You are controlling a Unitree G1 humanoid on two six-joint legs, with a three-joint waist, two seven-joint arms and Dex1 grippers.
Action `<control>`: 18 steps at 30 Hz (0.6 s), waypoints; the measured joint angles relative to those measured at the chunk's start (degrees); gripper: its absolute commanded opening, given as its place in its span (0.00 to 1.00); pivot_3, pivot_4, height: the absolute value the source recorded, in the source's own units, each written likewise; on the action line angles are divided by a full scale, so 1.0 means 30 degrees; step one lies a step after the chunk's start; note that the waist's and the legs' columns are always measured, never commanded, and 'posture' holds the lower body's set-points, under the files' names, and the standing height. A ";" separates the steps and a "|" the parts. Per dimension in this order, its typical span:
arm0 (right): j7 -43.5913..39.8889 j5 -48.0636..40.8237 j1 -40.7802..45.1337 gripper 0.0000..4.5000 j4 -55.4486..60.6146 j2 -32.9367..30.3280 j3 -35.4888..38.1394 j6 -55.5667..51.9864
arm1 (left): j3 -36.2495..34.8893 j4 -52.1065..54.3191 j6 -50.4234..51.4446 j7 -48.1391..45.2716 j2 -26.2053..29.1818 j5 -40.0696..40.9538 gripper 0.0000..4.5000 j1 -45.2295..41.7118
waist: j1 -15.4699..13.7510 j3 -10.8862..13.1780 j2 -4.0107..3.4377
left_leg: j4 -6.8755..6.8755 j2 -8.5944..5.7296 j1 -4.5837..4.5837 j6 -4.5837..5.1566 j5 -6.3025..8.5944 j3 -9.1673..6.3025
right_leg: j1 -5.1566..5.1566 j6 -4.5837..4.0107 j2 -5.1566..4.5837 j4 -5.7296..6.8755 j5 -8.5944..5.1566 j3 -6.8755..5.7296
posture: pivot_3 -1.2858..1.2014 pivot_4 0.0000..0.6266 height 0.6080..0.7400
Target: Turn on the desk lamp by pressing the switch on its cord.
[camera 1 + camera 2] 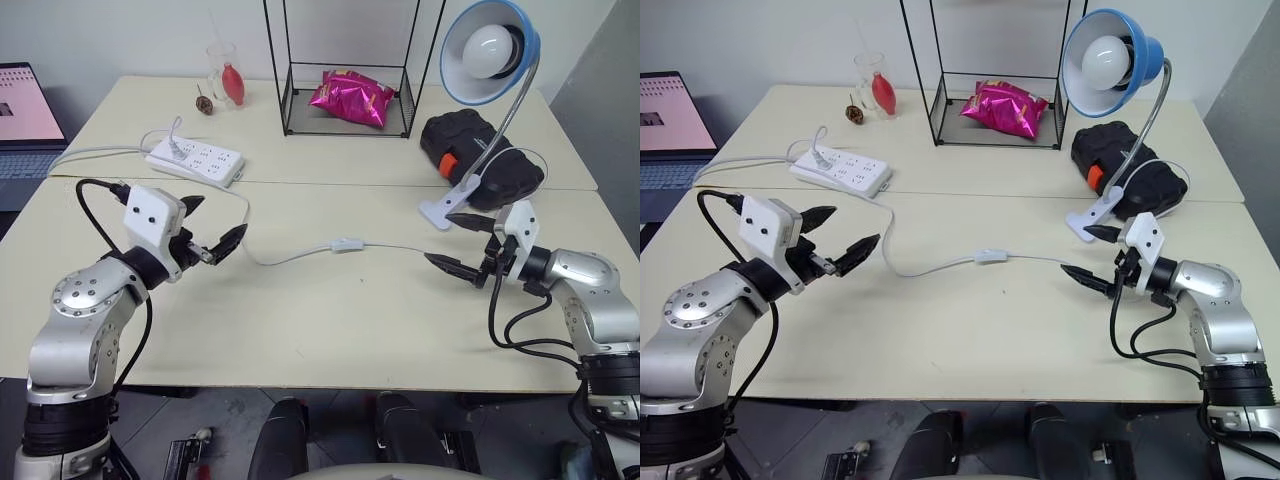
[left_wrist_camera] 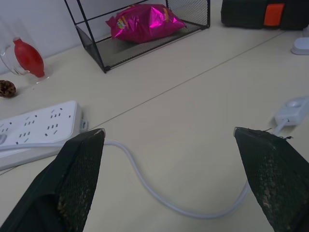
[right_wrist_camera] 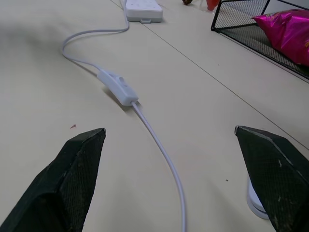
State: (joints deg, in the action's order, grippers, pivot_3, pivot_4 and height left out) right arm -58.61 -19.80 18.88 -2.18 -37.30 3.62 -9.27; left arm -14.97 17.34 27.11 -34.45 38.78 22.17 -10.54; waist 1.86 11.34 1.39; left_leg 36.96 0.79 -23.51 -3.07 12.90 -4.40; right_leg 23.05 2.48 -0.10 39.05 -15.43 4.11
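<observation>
While the desk lamp stands unlit at upper right, both arms hover with jaws wide apart, holding nothing.
Item: inline switch on thin white cord, flat on the worktop at frame centre, between left gripper and right gripper. Advice: the right is nearer; bring one fingertip squarely down onto the rocker.

Bright, even indoor light, soft faint shadows, sharp focus, no glare.
</observation>
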 measured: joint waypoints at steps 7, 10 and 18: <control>0.0570 -0.0163 -0.0003 1.00 0.1034 0.0407 -0.0113 -0.0859 | 0.0052 -0.0397 -0.0081 -0.1665 0.0040 0.0913 0.99 -0.0435 | -0.0002 0.0000 0.0000 | 0.0001 -0.0002 0.0000 0.0000 0.0000 -0.0002 | 0.0000 0.0000 0.0001 0.0002 0.0000 -0.0003 | 0.52 0.24 1.00; 0.1048 -0.0192 -0.0073 1.00 0.1828 0.0467 -0.0120 -0.1493 | 0.0528 -0.0910 -0.0072 -0.2047 -0.0050 0.0953 0.99 -0.1143 | -0.0002 0.0000 0.0000 | 0.0002 -0.0003 0.0000 0.0000 0.0000 -0.0004 | 0.0000 0.0001 0.0004 0.0004 0.0000 -0.0005 | 0.52 0.24 1.00; 0.3456 -0.0592 -0.1618 1.00 0.7202 -0.0043 -0.0194 -0.5937 | 0.3897 -0.5749 -0.0073 -0.4493 -0.2084 0.0921 0.99 -0.5068 | -0.0061 -0.0001 0.0002 | 0.0013 -0.0028 -0.0025 -0.0001 -0.0001 -0.0018 | -0.0003 0.0005 0.0000 -0.0002 0.0001 -0.0006 | 0.52 0.24 1.00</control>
State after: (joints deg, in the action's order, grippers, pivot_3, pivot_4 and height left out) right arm -48.25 -21.57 14.03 19.42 -37.43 3.04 -27.08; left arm -3.28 0.10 26.88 -47.93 32.53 24.93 -25.74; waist 1.67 11.33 1.40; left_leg 37.00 0.70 -23.59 -3.08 12.89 -4.45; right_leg 23.04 2.49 -0.10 39.05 -15.42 4.09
